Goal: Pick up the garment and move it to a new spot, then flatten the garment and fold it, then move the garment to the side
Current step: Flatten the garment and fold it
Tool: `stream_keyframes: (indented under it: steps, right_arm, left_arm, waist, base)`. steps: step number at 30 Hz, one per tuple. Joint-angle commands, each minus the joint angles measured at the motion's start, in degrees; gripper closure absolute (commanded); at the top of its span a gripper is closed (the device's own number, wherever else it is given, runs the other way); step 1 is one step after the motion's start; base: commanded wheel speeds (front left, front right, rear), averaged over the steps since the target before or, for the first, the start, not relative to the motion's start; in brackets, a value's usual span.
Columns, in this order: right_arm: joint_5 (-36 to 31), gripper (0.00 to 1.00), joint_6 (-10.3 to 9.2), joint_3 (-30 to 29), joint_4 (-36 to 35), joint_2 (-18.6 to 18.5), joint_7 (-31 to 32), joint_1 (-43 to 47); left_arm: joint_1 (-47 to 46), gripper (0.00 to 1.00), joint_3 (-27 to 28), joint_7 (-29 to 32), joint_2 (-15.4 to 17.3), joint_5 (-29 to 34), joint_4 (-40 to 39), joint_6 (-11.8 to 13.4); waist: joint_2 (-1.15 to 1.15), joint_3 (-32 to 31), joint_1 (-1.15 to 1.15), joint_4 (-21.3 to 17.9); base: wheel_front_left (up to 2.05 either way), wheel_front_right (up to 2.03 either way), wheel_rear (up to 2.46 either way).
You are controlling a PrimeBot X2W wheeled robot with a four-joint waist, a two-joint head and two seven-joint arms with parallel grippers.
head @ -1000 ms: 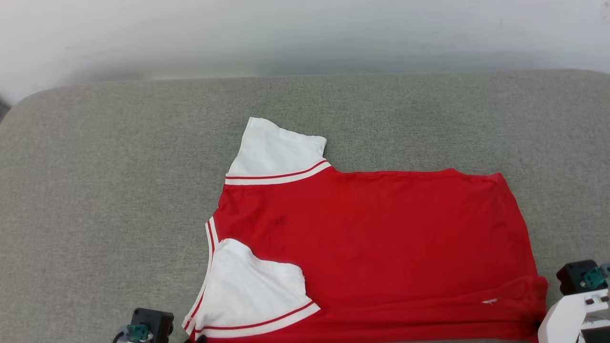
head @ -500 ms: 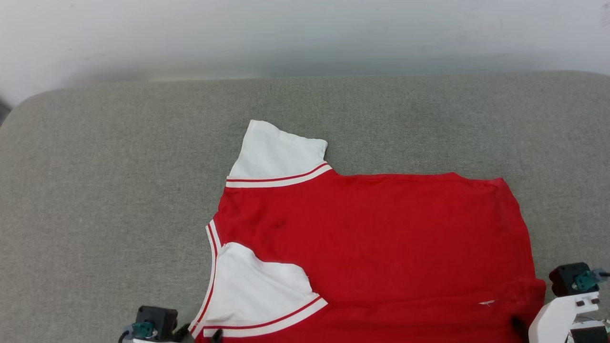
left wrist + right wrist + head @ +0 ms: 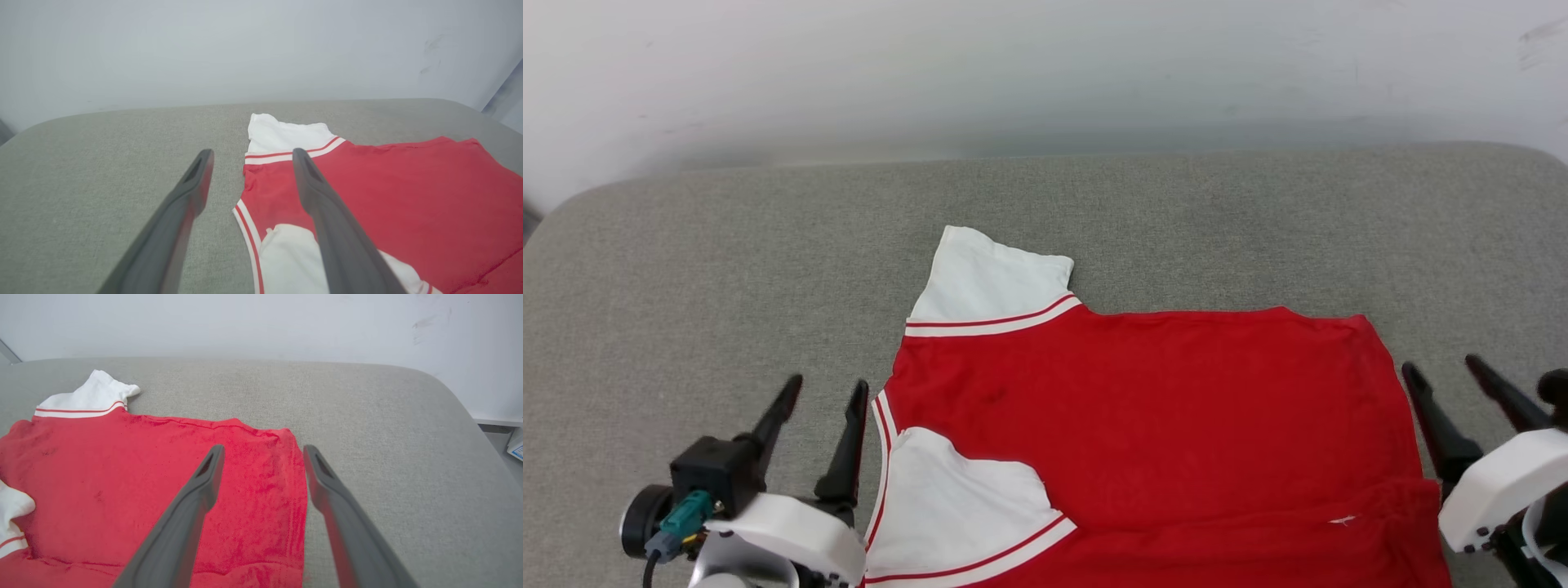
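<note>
The red soft T-shirt with white sleeves (image 3: 1160, 408) lies lengthwise between wide-open, empty claws: left claw (image 3: 826, 384) at its collar, right claw (image 3: 1441, 365) at its hem.

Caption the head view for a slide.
Garment spread on the grey cushion, left gripper and right gripper open beside it.

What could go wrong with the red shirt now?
The far sleeve sticks out flat while the near sleeve is tucked over the red, so the shirt might end up lopsided. The left gripper and right gripper are open beside it, holding nothing. Grabbing just one layer at the folded near edge could pull the fold open.
</note>
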Motion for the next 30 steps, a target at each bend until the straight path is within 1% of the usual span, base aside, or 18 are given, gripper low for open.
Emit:
stream_keyframes:
  steps: [1,3,6,8,11,17,21,24,27,30]
  right_arm:
    - [0.0,0.0,-0.02,-0.8,-0.9,0.7,-3.1,-1.1]
    - [-0.8,0.0,-0.02,-1.3,-1.8,1.3,-7.4,-1.3]
    - [-2.1,0.0,-0.02,-1.9,-2.5,3.0,-13.5,-1.0]
    - [-2.5,0.0,-0.02,-2.0,-2.5,4.4,-16.7,-0.7]
    - [-3.7,0.0,-0.02,-1.8,-2.3,5.5,-20.4,-0.4]
    - [-5.4,0.0,-0.02,-1.0,-1.1,6.6,-24.0,-1.1]
    - [-5.8,0.0,-0.02,-1.0,-1.1,6.4,-24.7,-2.1]
    - [-5.9,0.0,-0.02,-1.0,-1.8,6.4,-25.0,-2.9]
    - [-6.2,0.0,-0.02,-0.5,-2.8,6.7,-24.9,-3.9]
    - [-6.2,0.0,-0.02,0.0,-3.7,7.2,-25.2,-4.8]
  left_arm:
    - [-0.5,0.0,1.6,-0.4,-1.0,1.5,-0.6,0.5]
    - [-0.8,0.0,5.0,-0.6,-3.2,4.1,-3.0,0.5]
    - [1.3,0.0,9.6,-0.6,-6.1,8.5,-5.6,-1.2]
    - [2.4,0.0,12.2,-0.6,-7.9,11.4,-7.0,-2.8]
    - [3.8,0.0,15.0,-0.6,-10.1,14.6,-7.8,-5.8]
    - [4.7,0.0,19.0,-0.5,-13.1,18.0,-7.1,-11.0]
    - [2.9,0.0,19.9,-0.5,-13.4,18.9,-5.2,-13.6]
    - [0.0,0.0,19.9,0.8,-12.0,18.5,-3.1,-15.2]
    - [-4.4,0.0,20.0,5.2,-9.7,17.9,-1.9,-16.9]
    - [-10.0,0.0,20.6,11.2,-7.0,15.5,-0.9,-19.4]
  waist:
    - [0.0,-0.1,0.0,-0.1]
    - [0.0,-0.1,0.0,-0.2]
    - [0.0,-0.1,0.0,-0.4]
    - [0.0,-0.1,0.0,-0.6]
    - [0.0,0.1,0.0,-0.9]
    - [0.0,0.9,0.0,-2.1]
    - [0.0,2.5,0.0,-3.5]
    - [0.0,4.3,0.0,-4.8]
    - [0.0,6.8,0.0,-6.5]
    - [0.0,9.5,0.0,-8.4]
  base:
    - [0.0,0.0,0.0]
    - [0.0,0.0,0.0]
    - [0.0,0.0,0.0]
    - [0.0,0.0,0.0]
    - [0.0,0.0,0.0]
    - [0.0,0.0,0.0]
    - [0.0,0.0,0.0]
    - [0.0,0.0,0.0]
    - [0.0,0.0,0.0]
    - [0.0,0.0,0.0]
